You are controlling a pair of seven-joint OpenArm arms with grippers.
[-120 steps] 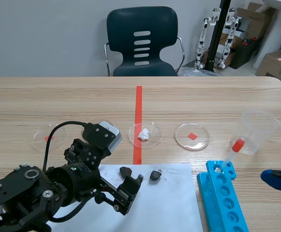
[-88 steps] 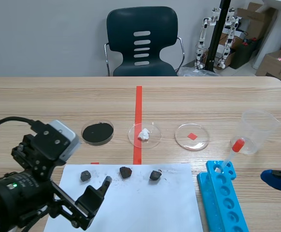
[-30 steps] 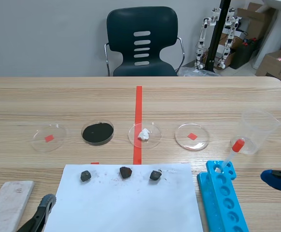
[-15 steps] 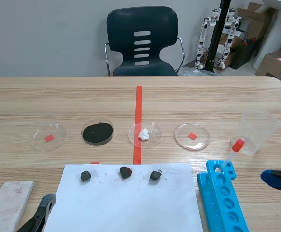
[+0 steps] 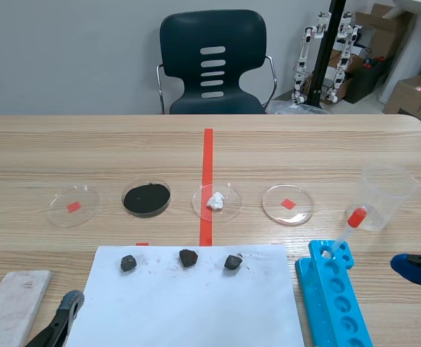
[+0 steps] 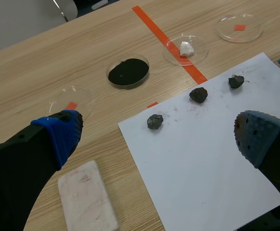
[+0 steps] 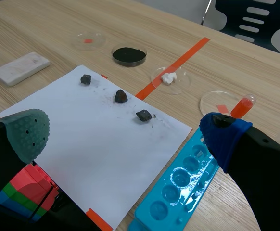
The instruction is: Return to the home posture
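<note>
My left gripper (image 6: 157,134) hangs open high above the table's near left. Below its fingers lie a white sheet of paper (image 6: 212,159) and a white block (image 6: 87,202). In the scene view only its two fingertips (image 5: 69,303) show, at the lower left edge. My right gripper (image 7: 125,130) also stands open, high beside a blue tube rack (image 7: 183,187). The scene view catches just one blue fingertip (image 5: 415,268) of it at the right edge. Neither gripper holds anything.
Three dark stones (image 5: 189,257) lie along the paper's far edge. Beyond them stand several petri dishes: one with black powder (image 5: 146,197), one with a white lump (image 5: 216,202), two bare (image 5: 288,203). A clear cup (image 5: 388,195) and red-bulbed dropper (image 5: 348,225) stand near the rack (image 5: 333,296). Coloured blocks (image 7: 27,190) show at the lower left of my right wrist view.
Over four seconds my left arm pulled back from above the paper to the lower left edge, uncovering the left dishes, a stone and the white block. Nothing moved in the last second.
</note>
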